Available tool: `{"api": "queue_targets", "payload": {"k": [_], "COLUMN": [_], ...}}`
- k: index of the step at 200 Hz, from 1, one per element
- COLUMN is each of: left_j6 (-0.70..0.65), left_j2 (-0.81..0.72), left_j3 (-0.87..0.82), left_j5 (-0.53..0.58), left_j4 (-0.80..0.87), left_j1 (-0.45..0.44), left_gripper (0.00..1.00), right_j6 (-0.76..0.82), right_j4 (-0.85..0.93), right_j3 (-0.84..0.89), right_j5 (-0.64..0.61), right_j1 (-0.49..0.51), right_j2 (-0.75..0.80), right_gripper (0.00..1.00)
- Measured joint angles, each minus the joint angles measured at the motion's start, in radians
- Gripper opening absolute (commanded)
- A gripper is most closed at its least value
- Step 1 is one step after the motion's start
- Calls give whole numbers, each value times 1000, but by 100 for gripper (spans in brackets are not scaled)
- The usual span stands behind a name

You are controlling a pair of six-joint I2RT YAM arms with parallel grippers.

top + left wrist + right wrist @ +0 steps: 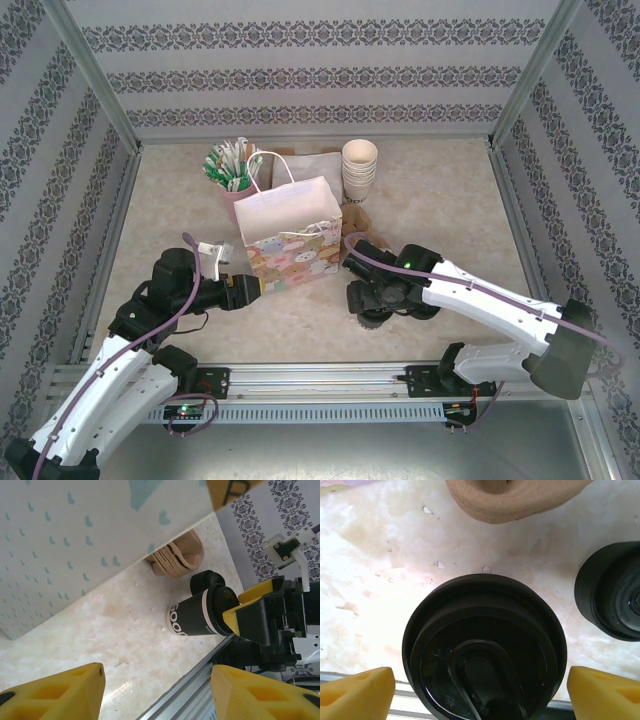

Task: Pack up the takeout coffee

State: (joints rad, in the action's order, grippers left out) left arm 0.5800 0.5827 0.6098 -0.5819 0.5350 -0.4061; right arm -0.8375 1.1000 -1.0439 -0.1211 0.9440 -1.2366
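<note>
The pastel paper gift bag point(290, 235) stood upright mid-worktop. With the pink holder of green-and-white sticks point(230, 172), the stack of cream paper cups point(360, 168) and the brown cardboard sleeves point(357, 218) behind it, it blocked the middle toward the far edge, while the pale marbled worktop point(450, 200) lay open along its left and right edges. Right of the bag, the black-lidded dark cup point(485, 650) had a second black round object point(610, 597) just beside it and the sleeves close behind, leaving only narrow bare strips between them.
</note>
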Motion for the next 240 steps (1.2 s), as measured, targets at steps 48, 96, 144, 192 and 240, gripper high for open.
{"api": "queue_targets", "payload": {"k": [48, 96, 144, 192, 240], "left_j6": [0, 0, 0, 0, 0], "left_j2": [0, 0, 0, 0, 0], "left_j3": [0, 0, 0, 0, 0], "left_j5": [8, 8, 8, 7, 7], "left_j4": [0, 0, 0, 0, 0], "left_j1": [0, 0, 0, 0, 0], "left_gripper": [59, 59, 59, 58, 58], "right_j6": [50, 140, 295, 451, 593], "right_j4": [6, 16, -2, -112, -289], "right_j3": [-40, -112, -163, -164, -164], "right_j5": [-1, -33, -98, -29, 125], "right_j1": [0, 0, -81, -310, -434], "right_j2": [6, 11, 15, -26, -154], "right_gripper": [93, 94, 76, 61, 55]}}
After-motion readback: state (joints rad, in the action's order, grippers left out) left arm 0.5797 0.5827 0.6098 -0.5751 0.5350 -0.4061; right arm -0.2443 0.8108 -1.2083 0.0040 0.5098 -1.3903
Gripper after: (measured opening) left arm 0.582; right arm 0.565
